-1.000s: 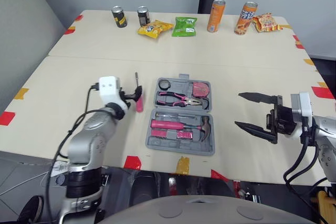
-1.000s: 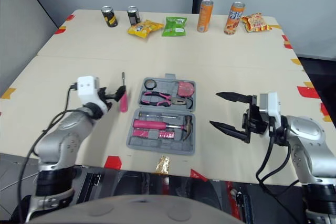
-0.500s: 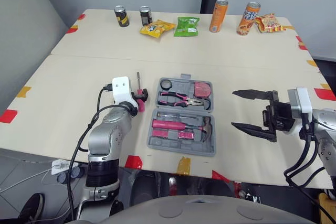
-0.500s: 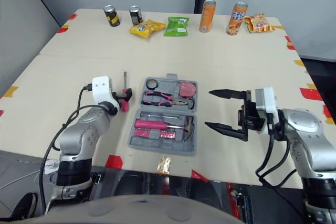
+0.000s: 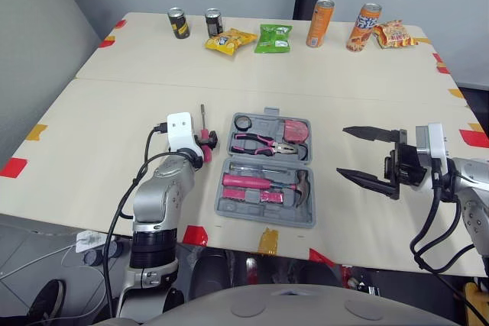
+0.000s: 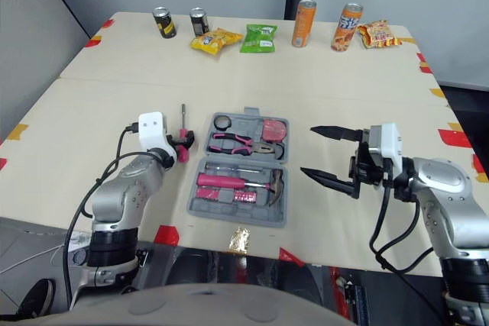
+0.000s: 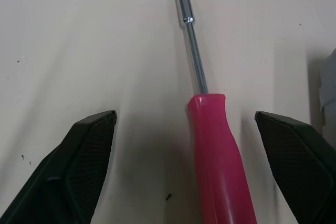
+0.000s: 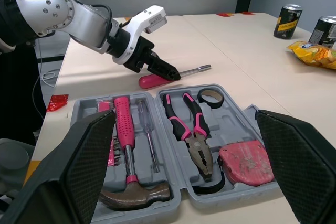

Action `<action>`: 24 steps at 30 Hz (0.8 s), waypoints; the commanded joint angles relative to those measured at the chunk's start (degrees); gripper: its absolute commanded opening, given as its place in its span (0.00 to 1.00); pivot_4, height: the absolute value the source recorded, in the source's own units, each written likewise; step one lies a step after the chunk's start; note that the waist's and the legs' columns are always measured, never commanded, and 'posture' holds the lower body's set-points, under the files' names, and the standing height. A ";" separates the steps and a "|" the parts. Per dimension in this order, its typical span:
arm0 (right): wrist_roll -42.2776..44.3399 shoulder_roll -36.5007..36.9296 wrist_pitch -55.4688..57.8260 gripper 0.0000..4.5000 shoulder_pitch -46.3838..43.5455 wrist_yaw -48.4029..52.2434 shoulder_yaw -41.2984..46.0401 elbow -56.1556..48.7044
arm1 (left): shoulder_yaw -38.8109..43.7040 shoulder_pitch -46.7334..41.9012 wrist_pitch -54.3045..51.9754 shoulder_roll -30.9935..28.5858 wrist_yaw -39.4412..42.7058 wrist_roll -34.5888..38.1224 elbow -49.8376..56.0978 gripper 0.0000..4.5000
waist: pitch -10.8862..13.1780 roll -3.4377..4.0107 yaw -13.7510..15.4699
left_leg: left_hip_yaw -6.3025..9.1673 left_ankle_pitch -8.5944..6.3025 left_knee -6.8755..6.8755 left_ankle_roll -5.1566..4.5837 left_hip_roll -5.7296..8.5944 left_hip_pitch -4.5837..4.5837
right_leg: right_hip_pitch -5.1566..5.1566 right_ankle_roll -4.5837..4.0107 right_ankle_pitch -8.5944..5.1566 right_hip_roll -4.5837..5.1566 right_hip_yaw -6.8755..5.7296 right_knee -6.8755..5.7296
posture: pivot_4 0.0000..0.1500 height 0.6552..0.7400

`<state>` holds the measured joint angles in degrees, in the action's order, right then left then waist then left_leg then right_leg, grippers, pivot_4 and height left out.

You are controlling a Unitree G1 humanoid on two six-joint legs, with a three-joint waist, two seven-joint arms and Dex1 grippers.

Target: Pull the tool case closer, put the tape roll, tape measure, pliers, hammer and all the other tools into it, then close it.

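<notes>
On the pale table (image 5: 114,112), at 9 o'clock of the tool case (image 5: 260,220), a screwdriver (image 7: 218,150) with a pink handle is seen lying flat, just beside the case's wall, its steel shaft aimed toward 12 o'clock. The left gripper (image 5: 204,141) is held low over the handle; its jaws are spread wide, one on either side of the handle and neither touching it.

The case lies open in the middle of the table, close to the near edge. In its far half the tape roll (image 5: 241,122) is seated at 11 o'clock, the pliers (image 5: 263,143) in the centre and the tape measure (image 5: 293,129) at 1 o'clock. In the near half the hammer (image 5: 263,182) is bedded, its head toward 3 o'clock.

At 3 o'clock of the case, apart from it, the right gripper (image 5: 342,151) hovers above the table with its jaws spread and nothing between them, the tips aimed toward the case.

The step in hand is judged to be the pick-up of the screwdriver — the one tool left outside the case, as far as can be seen. For the next move, the left jaws would need to be pressed together on the handle, the tool lifted and carried toward 3 o'clock, and laid into a free recess; only then can the lid be folded shut — a job for which the right gripper appears well placed.
</notes>
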<state>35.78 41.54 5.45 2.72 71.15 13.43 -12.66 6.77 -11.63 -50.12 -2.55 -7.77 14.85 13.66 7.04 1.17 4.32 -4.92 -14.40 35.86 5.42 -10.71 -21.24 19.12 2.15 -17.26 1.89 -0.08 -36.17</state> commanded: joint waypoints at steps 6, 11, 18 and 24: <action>-0.51 -0.24 -2.80 1.00 -0.31 0.96 0.85 0.89 | 0.20 -1.70 -0.13 -0.36 0.56 -0.99 -0.27 0.99 | 0.01 -0.01 0.14 | 0.00 0.00 0.00 0.00 0.00 -0.01 | 0.00 0.00 0.00 0.00 0.00 0.01 | 1.00 0.98; -0.74 -0.41 -3.30 1.00 -0.35 1.05 0.63 1.04 | -0.85 -2.39 -1.76 -1.37 1.12 -2.46 -1.33 0.99 | 0.00 0.00 0.18 | 0.00 0.00 0.00 0.00 0.00 0.00 | 0.00 0.00 0.00 0.00 0.00 0.01 | 1.00 0.98; -0.80 -0.55 -3.40 1.00 -0.65 0.94 0.45 0.98 | -1.47 -2.75 -2.63 -1.62 1.81 -3.34 -2.81 0.99 | 0.00 0.00 0.31 | 0.00 0.00 0.00 0.01 0.00 0.00 | 0.00 0.00 0.00 0.00 0.00 0.01 | 1.00 0.98; -0.94 -0.70 -3.47 1.00 -0.54 0.79 0.43 0.70 | -1.89 -3.04 -2.35 -1.73 2.52 -4.44 -3.73 0.99 | -0.01 0.02 0.39 | 0.00 0.00 -0.01 0.01 0.00 0.01 | 0.00 0.01 0.00 0.00 0.00 0.01 | 1.00 0.98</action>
<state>34.45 40.96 2.69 2.68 71.96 13.31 -11.32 5.28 -14.34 -52.46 -4.24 -5.57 10.89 10.76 7.02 1.19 4.71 -4.93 -14.40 35.84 5.43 -10.71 -21.23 19.12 2.16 -17.26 1.90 -0.08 -36.16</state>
